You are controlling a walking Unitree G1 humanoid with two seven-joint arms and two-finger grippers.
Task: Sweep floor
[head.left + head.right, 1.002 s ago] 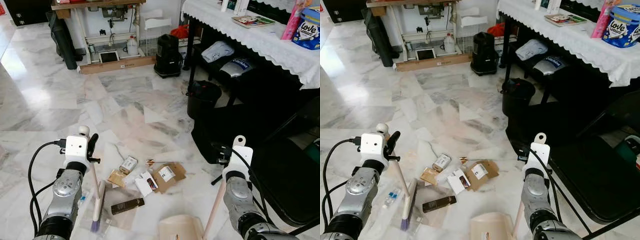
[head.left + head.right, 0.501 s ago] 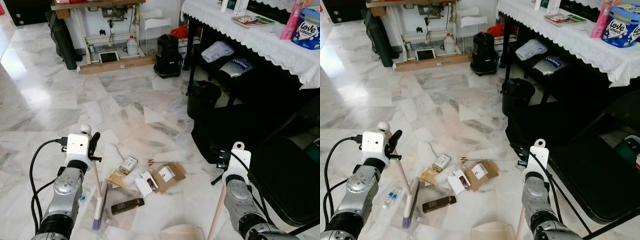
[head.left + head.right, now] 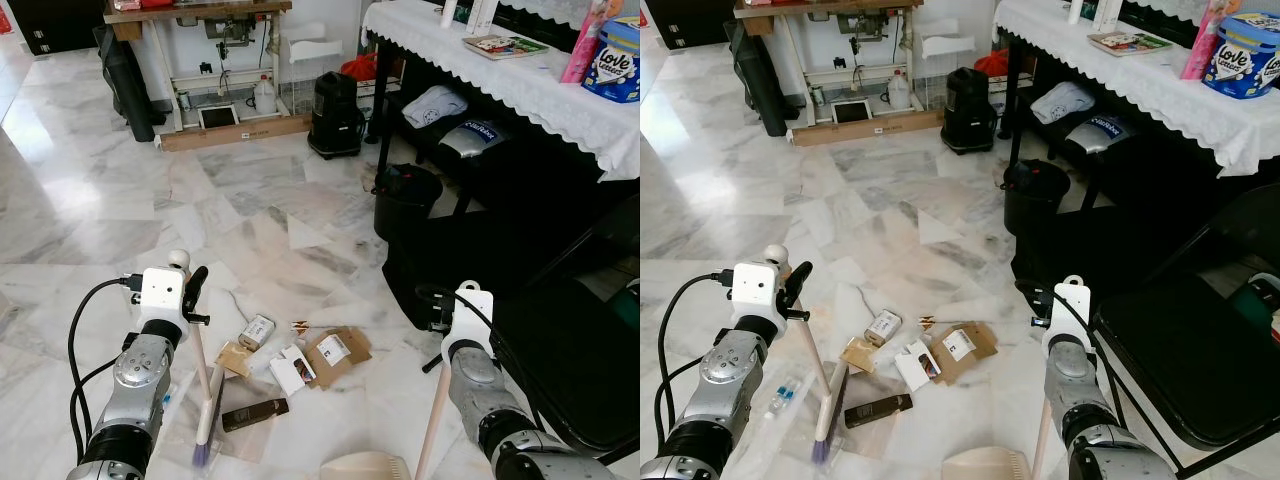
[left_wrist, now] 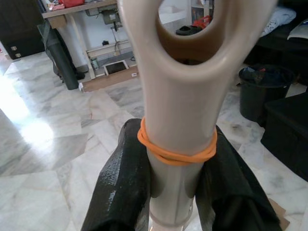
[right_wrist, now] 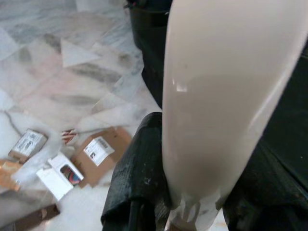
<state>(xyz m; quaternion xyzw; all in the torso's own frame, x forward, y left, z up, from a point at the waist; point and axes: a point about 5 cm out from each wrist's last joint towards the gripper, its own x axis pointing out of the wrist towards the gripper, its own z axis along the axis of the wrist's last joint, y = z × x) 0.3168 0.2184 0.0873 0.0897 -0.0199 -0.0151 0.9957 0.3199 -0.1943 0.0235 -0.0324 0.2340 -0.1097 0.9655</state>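
Note:
My left gripper (image 4: 175, 132) is shut on the beige broom handle (image 4: 178, 96), just below an orange rubber band. The broom (image 3: 200, 380) slants down to its purple bristles (image 3: 203, 455) on the marble floor, beside a dark flat packet (image 3: 255, 412). My right gripper (image 5: 199, 144) is shut on the beige handle of the dustpan (image 3: 365, 466), whose pan rests on the floor at the bottom edge. Litter lies between them: a small white box (image 3: 257, 330), a brown cardboard piece (image 3: 337, 350), a white carton (image 3: 292, 368) and a tan wrapper (image 3: 234, 358).
A black folding chair (image 3: 570, 360) stands close on the right, next to a table with a white lace cloth (image 3: 520, 85). A black bin (image 3: 405, 198) and a black appliance (image 3: 335, 112) stand further ahead. A workbench (image 3: 210, 60) lines the far wall.
The broom head has slid a little to the right, towards the litter. The dustpan has dropped lower in view, closer to me. Both grips are unchanged.

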